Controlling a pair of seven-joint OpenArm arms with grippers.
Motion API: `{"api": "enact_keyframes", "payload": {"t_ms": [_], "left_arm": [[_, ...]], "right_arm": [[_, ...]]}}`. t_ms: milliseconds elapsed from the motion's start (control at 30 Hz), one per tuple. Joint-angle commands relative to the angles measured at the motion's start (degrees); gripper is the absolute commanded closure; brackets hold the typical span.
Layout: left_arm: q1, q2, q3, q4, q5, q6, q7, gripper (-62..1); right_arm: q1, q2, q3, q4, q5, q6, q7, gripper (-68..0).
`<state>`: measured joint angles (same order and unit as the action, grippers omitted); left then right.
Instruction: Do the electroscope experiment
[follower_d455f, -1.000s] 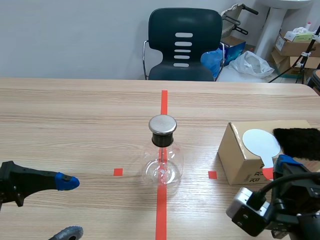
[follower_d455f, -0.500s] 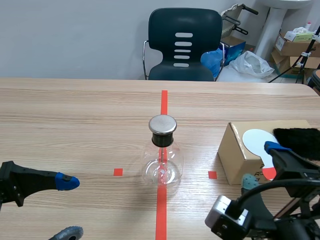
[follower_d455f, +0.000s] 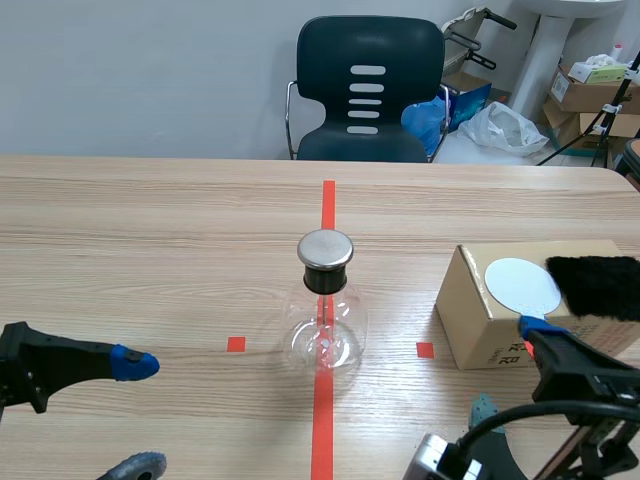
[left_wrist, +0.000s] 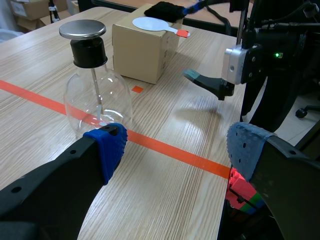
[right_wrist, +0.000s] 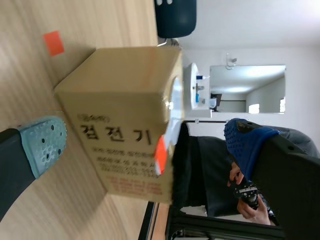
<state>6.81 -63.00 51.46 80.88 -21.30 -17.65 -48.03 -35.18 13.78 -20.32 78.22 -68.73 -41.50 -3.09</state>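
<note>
Its fingers spread wide, the right claw (follower_d455f: 507, 367) hangs just short of the cardboard box (follower_d455f: 480, 320) bearing the white disc paddle (follower_d455f: 520, 283) and black fur (follower_d455f: 597, 285). The electroscope flask (follower_d455f: 326, 310) stands on the surface (follower_d455f: 150, 230) astride the red line, the open left claw (follower_d455f: 135, 415) well apart. A clean pickup likely means squaring the pads (right_wrist: 42, 145) on the paddle's red handle (right_wrist: 160, 154) at the box edge and closing there alone, sparing fur and box.

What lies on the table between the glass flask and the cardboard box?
Only bare table with a small orange-red tape square; the scene view shows it between flask and box.
</note>
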Motion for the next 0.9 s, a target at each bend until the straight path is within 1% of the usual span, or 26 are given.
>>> {"api": "enact_keyframes", "payload": {"t_ms": [0, 167, 367, 533, 867], "left_arm": [[-0.2, 0.3, -0.1, 0.6, -0.3, -0.1, -0.6, -44.4], [-0.2, 0.3, -0.1, 0.6, -0.4, -0.1, -0.7, -44.4], [-0.2, 0.3, -0.1, 0.6, -0.4, -0.1, -0.7, -44.4], [-0.2, 0.3, -0.1, 0.6, -0.4, -0.1, -0.6, -44.4], [-0.2, 0.3, -0.1, 0.6, -0.4, -0.1, -0.6, -44.4]], "right_arm": [[1.5, 0.0, 0.5, 0.0, 0.1, -3.4, -0.2, -67.9], [3.8, 0.9, 0.5, -0.8, 0.1, -3.4, -2.1, -67.9], [5.4, 1.3, 2.4, -0.9, 0.2, -3.4, -2.1, -67.9], [5.7, 1.3, 3.7, -0.9, 1.3, -3.4, -2.1, -67.9], [5.7, 1.3, 3.8, -0.9, 1.9, -3.4, -1.5, -67.9]]}}
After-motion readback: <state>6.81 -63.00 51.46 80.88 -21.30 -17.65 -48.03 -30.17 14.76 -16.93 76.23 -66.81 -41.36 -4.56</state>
